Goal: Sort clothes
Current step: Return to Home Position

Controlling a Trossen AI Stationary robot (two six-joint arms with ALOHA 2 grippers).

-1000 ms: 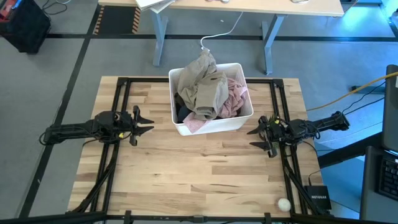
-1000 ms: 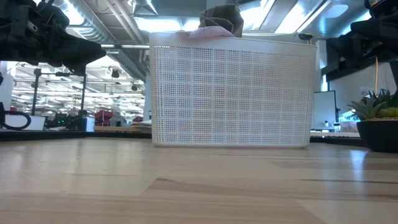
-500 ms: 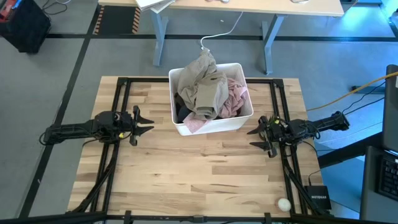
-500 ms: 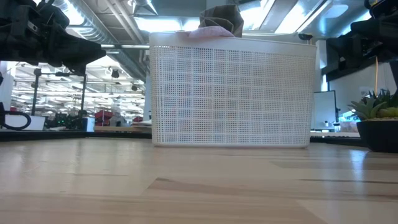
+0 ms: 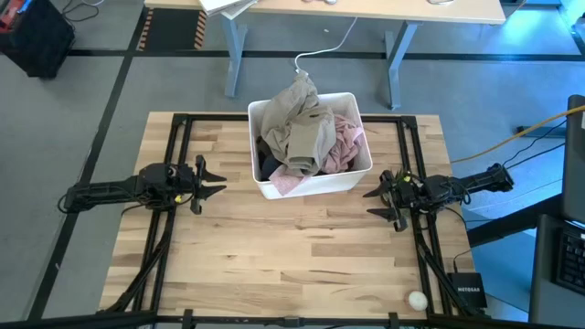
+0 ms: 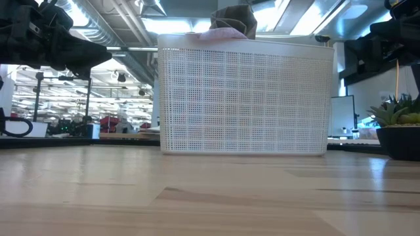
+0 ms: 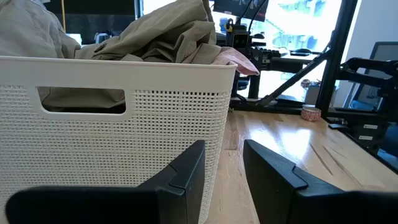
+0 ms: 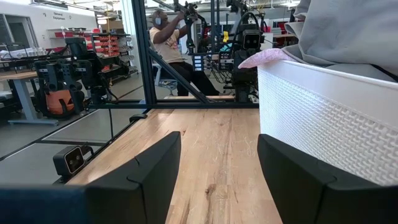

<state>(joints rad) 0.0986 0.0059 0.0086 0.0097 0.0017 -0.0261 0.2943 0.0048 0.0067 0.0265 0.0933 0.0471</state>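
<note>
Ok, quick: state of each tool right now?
Left tool: open, empty, left of the bin.
Right tool: open, empty, right of the bin.

Clothes lie heaped and crumpled together. Khaki-beige garment sits uppermost, rising highest. Pale pink garment lies beside it; black garment is mostly buried beneath.

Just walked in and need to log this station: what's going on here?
Nothing is being handled yet. A white bin sits at the far middle of the wooden table, piled with clothes: khaki on top, pink and dark pieces beneath. The left gripper and the right gripper hover on either side of the bin, both open and empty, so sorting has not started.
</note>
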